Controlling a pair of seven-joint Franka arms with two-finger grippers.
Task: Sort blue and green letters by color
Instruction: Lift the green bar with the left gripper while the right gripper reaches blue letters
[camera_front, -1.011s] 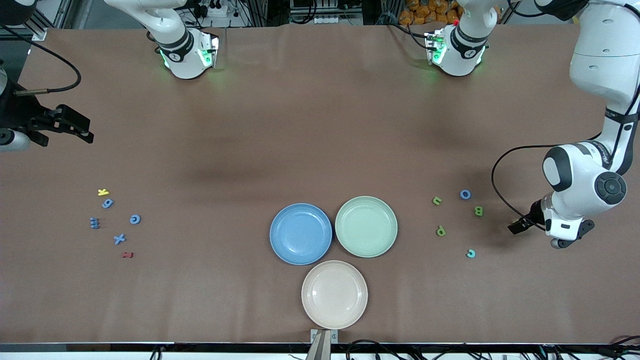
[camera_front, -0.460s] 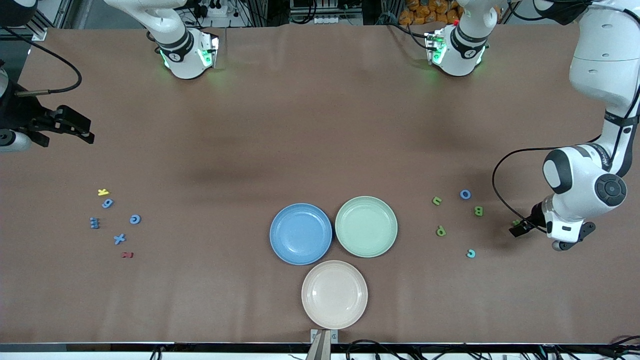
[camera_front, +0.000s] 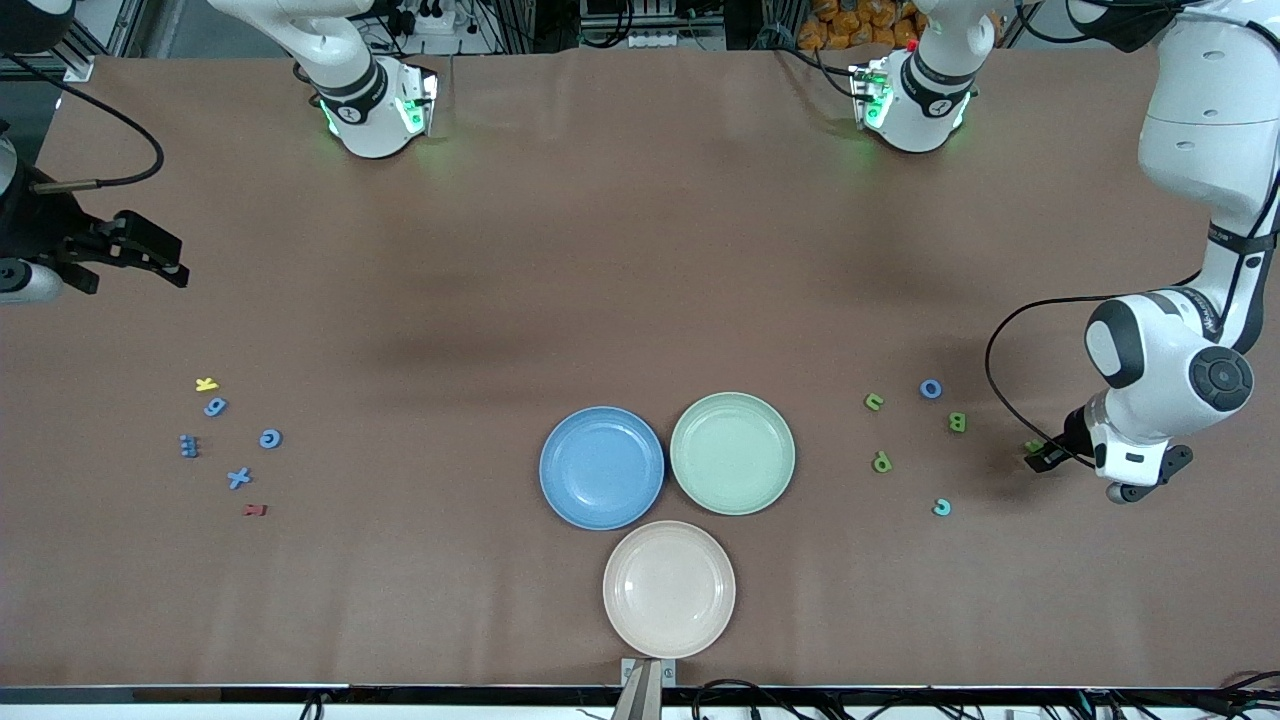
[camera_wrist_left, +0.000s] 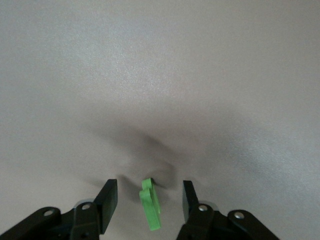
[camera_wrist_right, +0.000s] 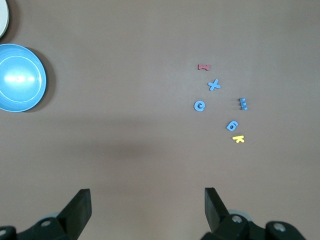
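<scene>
My left gripper (camera_front: 1040, 455) is down at the table near the left arm's end. Its fingers stand either side of a small green letter (camera_wrist_left: 150, 204), with a gap on each side, so it is open (camera_wrist_left: 149, 195). Three more green letters (camera_front: 881, 462) and two blue ones (camera_front: 931, 389) lie between it and the plates. Several blue letters (camera_front: 238, 478) lie toward the right arm's end, also seen in the right wrist view (camera_wrist_right: 214, 84). My right gripper (camera_front: 150, 255) waits open (camera_wrist_right: 146, 200) above the table there, holding nothing.
A blue plate (camera_front: 601, 467), a green plate (camera_front: 732, 453) and a beige plate (camera_front: 668, 589) sit together mid-table, near the front camera. A yellow letter (camera_front: 206, 384) and a dark red letter (camera_front: 255, 510) lie among the blue ones.
The left gripper's fingers have drawn closer together around the green letter, and the hand has shifted slightly toward the table's end. The right arm has not moved.
</scene>
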